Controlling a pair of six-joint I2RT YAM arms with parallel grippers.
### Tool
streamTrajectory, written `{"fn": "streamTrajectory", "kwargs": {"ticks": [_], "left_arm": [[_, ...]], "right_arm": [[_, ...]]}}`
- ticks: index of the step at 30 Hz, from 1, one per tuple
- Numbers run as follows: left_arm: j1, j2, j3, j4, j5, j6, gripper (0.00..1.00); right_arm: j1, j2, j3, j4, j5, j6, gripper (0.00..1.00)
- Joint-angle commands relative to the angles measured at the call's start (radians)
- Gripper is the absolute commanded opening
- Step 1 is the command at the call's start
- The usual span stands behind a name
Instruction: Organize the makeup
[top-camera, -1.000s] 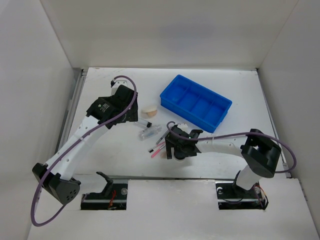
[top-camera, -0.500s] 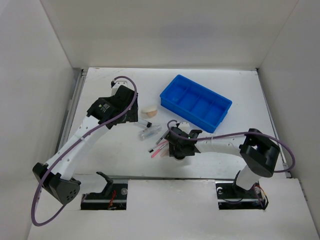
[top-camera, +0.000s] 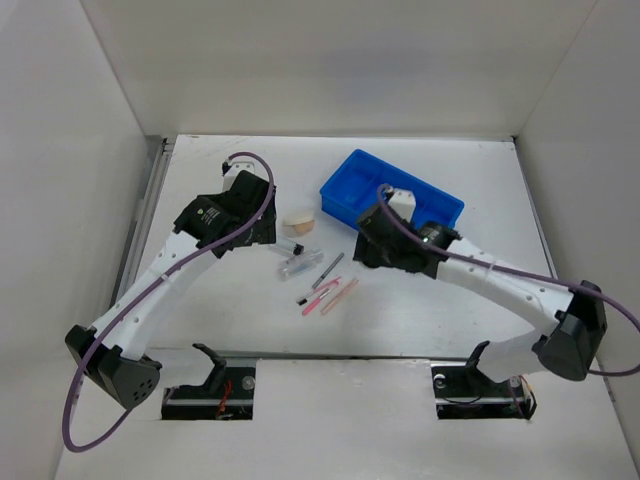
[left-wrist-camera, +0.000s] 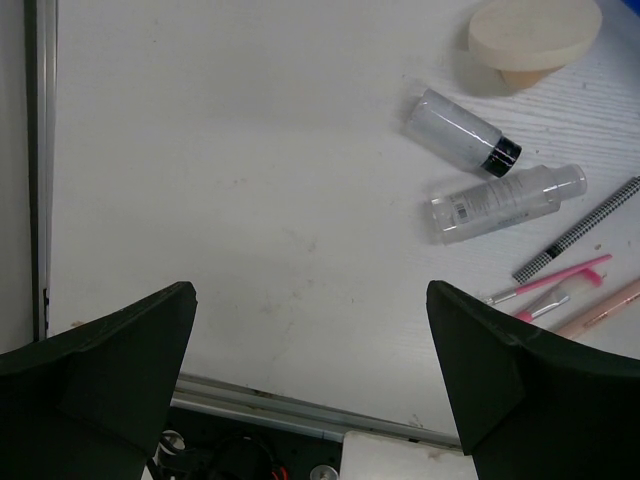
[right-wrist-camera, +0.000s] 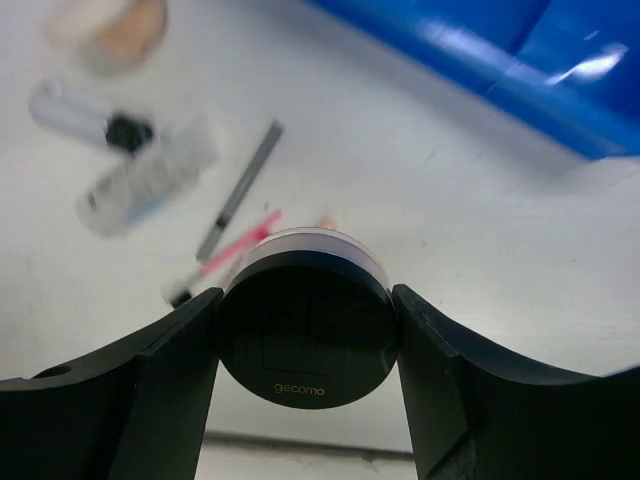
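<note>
The round black compact (right-wrist-camera: 307, 335), lettered "gecomo", is clamped flat-face-out in the right gripper (right-wrist-camera: 305, 330) at the lower centre of the wrist view. Mid-frame from above lie the beige sponge (top-camera: 298, 221), a black-capped vial (top-camera: 291, 245), a longer clear vial (top-camera: 300, 266), the slanted thin dark brush (top-camera: 327, 270) and the pink sticks (top-camera: 325, 297) lowest.

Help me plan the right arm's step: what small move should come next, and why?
Probably carry the round black compact over the blue tray and lower it into a compartment: the right gripper is shut on it, held above the table just short of the tray's near wall.
</note>
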Motion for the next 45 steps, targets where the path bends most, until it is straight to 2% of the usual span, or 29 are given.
{"fn": "streamTrajectory", "kwargs": {"ticks": [1,7,14,23,27,31,35,45], "left_arm": [[-0.001,-0.007,-0.012,0.002,-0.004,-0.008,1.00],[-0.001,-0.025,-0.012,0.002,-0.004,0.001,1.00],[-0.001,-0.036,-0.012,-0.008,-0.014,0.001,1.00],[-0.001,-0.027,-0.021,-0.008,-0.005,0.001,1.00],[-0.001,-0.027,-0.021,-0.008,0.004,0.001,1.00],[-0.001,-0.007,-0.003,-0.008,0.015,0.001,1.00],[-0.001,0.022,0.034,-0.008,0.042,-0.008,1.00],[-0.001,0.152,0.141,0.040,0.104,-0.018,1.00]], "right_arm": [[-0.151,-0.018,0.064,-0.071,0.061,-0.077,0.44],[-0.440,0.041,0.142,0.033,-0.088,-0.224,0.47],[-0.626,0.142,0.171,0.083,-0.140,-0.275,0.47],[-0.668,0.262,0.213,0.104,-0.122,-0.303,0.47],[-0.688,0.287,0.213,0.104,-0.122,-0.303,0.50],[-0.688,0.307,0.213,0.104,-0.104,-0.303,0.61],[-0.688,0.307,0.222,0.104,-0.094,-0.303,0.85],[-0.688,0.176,0.297,0.044,-0.094,-0.332,0.87]]}}
